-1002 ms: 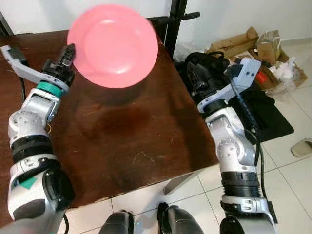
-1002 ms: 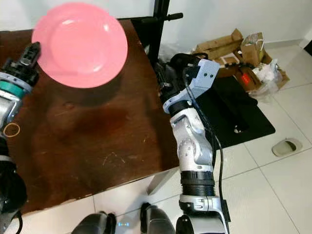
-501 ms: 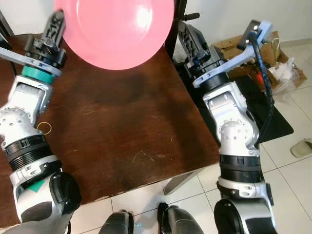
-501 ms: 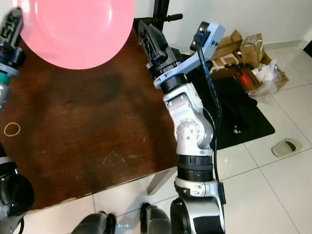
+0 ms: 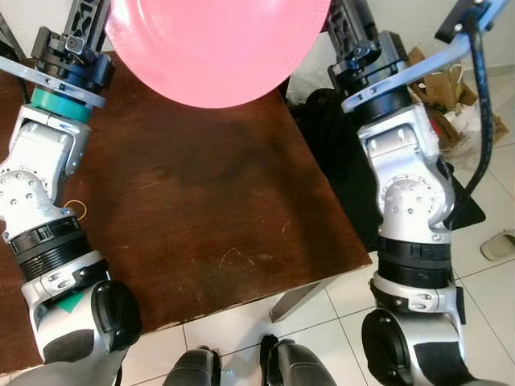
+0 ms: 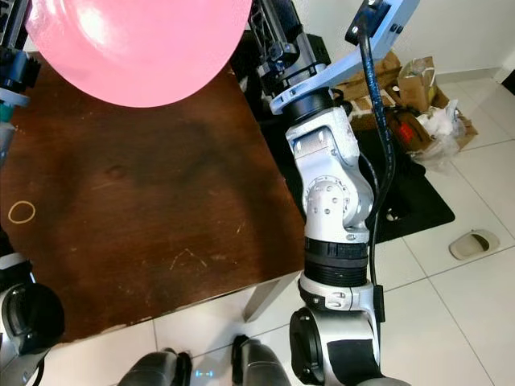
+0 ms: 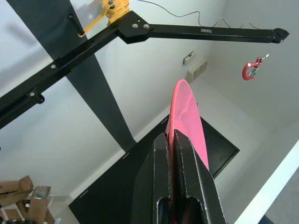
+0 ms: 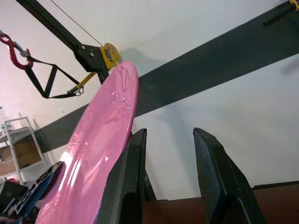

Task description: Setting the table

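Note:
A large pink plate (image 5: 217,48) is held high above the dark brown wooden table (image 5: 193,217), close to the head camera. My left gripper (image 7: 171,140) is shut on the plate's rim (image 7: 184,112), and the left arm (image 5: 56,104) rises at the left. My right gripper (image 8: 166,140) is raised beside the plate's (image 8: 100,154) opposite edge, open, with the plate just outside its fingers (image 8: 212,172). The right arm (image 6: 330,161) stands upright off the table's right edge.
A rubber band (image 6: 21,211) lies on the table near its left side. Beyond the table's right edge are a black mat with bags (image 6: 402,185), cardboard and paper bags (image 6: 402,72), and a slipper (image 6: 472,240) on the white tile floor. A black stand (image 7: 70,65) rises behind.
Both arms have risen. The plate has come up and nearer the camera, moving right. The right gripper has climbed from beside the table up to the plate's edge.

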`<state>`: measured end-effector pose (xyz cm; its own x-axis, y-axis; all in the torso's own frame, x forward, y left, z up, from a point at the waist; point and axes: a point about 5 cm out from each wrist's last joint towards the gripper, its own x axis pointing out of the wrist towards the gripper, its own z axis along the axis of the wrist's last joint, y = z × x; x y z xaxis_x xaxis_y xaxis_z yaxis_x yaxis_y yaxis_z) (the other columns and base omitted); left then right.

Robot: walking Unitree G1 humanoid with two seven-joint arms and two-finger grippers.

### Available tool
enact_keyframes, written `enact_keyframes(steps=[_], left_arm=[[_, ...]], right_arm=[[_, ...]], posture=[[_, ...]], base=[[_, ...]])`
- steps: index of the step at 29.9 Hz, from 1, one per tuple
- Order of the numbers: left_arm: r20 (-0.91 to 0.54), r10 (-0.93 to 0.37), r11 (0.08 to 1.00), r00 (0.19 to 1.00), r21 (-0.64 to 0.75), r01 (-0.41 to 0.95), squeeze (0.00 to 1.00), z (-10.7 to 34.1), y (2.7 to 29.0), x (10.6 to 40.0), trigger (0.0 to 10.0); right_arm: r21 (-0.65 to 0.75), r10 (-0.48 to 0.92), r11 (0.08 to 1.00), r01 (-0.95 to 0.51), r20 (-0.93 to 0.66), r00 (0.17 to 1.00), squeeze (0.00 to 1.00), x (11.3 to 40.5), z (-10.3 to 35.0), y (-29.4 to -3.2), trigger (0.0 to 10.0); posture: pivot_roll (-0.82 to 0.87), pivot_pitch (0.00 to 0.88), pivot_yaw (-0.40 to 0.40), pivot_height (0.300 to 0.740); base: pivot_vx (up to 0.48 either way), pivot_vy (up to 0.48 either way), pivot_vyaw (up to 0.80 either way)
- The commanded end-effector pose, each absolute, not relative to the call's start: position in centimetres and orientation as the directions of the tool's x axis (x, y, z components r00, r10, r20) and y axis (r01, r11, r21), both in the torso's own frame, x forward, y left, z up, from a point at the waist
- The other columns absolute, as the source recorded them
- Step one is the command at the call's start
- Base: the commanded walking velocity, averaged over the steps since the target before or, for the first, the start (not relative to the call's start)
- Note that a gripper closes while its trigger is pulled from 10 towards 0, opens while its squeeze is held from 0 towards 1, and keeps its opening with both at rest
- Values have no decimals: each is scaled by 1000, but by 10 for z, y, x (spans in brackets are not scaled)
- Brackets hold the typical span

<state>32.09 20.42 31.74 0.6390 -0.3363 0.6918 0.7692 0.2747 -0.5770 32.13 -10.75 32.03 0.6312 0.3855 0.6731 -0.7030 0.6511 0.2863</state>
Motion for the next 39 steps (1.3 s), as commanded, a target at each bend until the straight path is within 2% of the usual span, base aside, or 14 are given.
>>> enact_keyframes(steps=[1,4,9,12,14,17,18,19,20,23,30,39], left_arm=[[719,-321,275,616,-552,787,0,328,206,315,10000],[723,-308,280,618,-552,786,0,330,209,314,10000],[735,-272,312,621,-543,780,0,337,223,311,10000],[735,-262,322,626,-545,775,0,339,226,310,10000],[734,-261,322,627,-546,773,0,339,226,310,10000],[731,-262,312,629,-553,773,0,339,223,309,10000],[731,-262,312,629,-553,773,0,339,223,309,10000],[732,-265,300,628,-556,775,0,339,219,309,10000],[732,-265,300,628,-556,775,0,339,219,309,10000],[728,-276,277,627,-565,777,0,337,211,310,10000],[723,-291,255,627,-573,779,0,334,204,312,10000],[719,-296,245,629,-580,777,0,332,202,313,10000]], right_arm=[[294,366,654,-697,684,631,0,320,324,-113,10000],[306,350,662,-684,681,643,0,321,323,-116,10000],[408,235,687,-602,659,715,0,332,318,-138,10000],[478,192,648,-594,652,734,0,336,316,-146,10000],[475,214,612,-632,670,711,0,333,317,-144,10000],[436,332,431,-790,737,588,0,316,321,-125,10000],[436,332,431,-790,737,588,0,316,321,-125,10000],[440,362,385,-811,737,571,0,313,318,-116,10000],[440,362,385,-811,737,571,0,313,318,-116,10000],[468,409,296,-833,726,553,0,309,311,-100,10000],[484,438,265,-834,710,551,0,310,307,-89,10000],[489,451,237,-839,710,541,0,308,307,-87,10000]], posture=[[75,38,8,740],[75,38,8,740],[80,39,3,740],[80,39,3,740],[81,36,1,740],[78,32,1,740],[78,32,1,740],[76,30,0,740],[76,30,0,740],[78,28,-1,740],[77,23,-2,740],[74,19,-2,740]], base=[[0,0,0],[0,0,0],[0,0,0],[0,0,0],[0,0,0],[0,0,0],[0,0,0],[0,0,0],[0,0,0],[0,0,0],[0,0,0],[0,0,0]])
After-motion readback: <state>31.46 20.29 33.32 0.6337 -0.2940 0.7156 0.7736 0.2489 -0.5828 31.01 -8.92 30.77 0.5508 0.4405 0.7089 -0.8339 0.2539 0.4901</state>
